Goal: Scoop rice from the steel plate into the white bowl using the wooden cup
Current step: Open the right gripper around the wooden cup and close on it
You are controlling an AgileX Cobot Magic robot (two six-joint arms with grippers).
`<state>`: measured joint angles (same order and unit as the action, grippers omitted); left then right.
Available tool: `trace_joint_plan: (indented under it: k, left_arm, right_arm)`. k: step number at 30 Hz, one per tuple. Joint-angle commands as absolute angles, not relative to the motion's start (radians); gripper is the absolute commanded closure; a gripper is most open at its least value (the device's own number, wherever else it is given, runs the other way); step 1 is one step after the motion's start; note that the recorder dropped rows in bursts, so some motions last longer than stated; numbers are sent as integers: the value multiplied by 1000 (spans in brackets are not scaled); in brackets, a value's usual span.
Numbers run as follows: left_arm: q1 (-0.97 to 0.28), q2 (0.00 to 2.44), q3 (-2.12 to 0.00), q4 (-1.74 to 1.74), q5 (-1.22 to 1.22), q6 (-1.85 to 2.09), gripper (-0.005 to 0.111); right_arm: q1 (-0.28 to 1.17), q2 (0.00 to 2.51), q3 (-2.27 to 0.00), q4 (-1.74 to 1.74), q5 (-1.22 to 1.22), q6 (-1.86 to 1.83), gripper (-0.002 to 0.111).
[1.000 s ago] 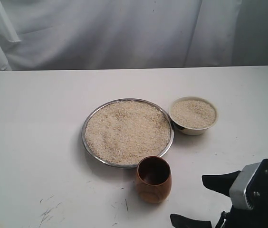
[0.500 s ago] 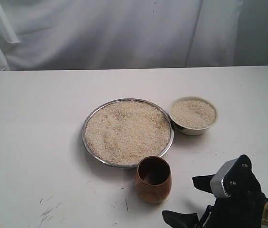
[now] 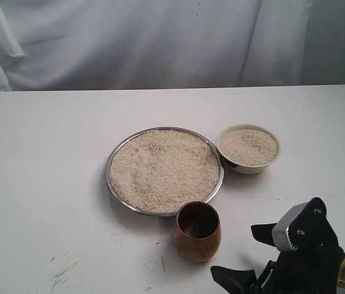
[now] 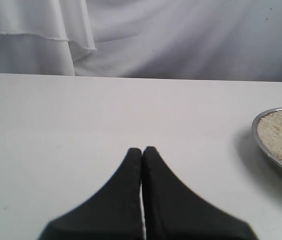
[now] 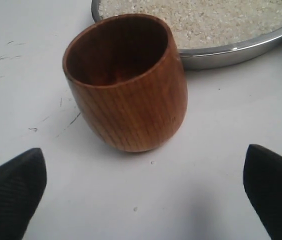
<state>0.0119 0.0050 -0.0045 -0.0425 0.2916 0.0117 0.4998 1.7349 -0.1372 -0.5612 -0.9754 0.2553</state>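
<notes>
A wide steel plate (image 3: pixel 115 157) sits mid-table, covered with pale rice (image 3: pixel 163 169). Just right of it stands the small white bowl (image 3: pixel 249 166), also holding rice. The wooden cup (image 3: pixel 197 231) stands upright and empty at the plate's near edge. My right gripper (image 3: pixel 243 253) is open near the table's front right, a short way from the cup; in the right wrist view the wooden cup (image 5: pixel 131 85) stands ahead of the gripper (image 5: pixel 148 167) with the fingertips (image 5: pixel 16 175) wide apart and the plate's rim (image 5: pixel 231 50) behind. My left gripper (image 4: pixel 142 150) is shut on nothing over bare table, the plate's rim (image 4: pixel 257 135) off to one side.
White cloth (image 3: pixel 160 43) hangs behind the table's far edge. The white tabletop (image 3: pixel 44 184) carries a few dark scratch marks (image 3: pixel 59 275) near the front left. A couple of stray grains (image 5: pixel 135 208) lie on the table between my right fingers.
My right gripper has moved leftward toward the wooden cup since a second ago, and has barely shifted in the last half second. Plate, bowl and cup have stayed put.
</notes>
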Motion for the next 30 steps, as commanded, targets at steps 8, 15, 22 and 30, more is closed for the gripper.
trace_joint_plan:
  k: [8,15,22,30]
  left_arm:
    - [10,0,0,-43,285,9,107]
    - [10,0,0,-43,285,9,107]
    - [10,0,0,-43,285,9,107]
    - [10,0,0,-43,285,9,107]
  right_arm:
    - [507,1663,-139,-448,-913,181,10]
    - [507,1662,-139,-487,-913,175,10]
    - [507,1664,-174,-540,-904,198,10]
    - [507,1666,-256,-615,-846,291,10]
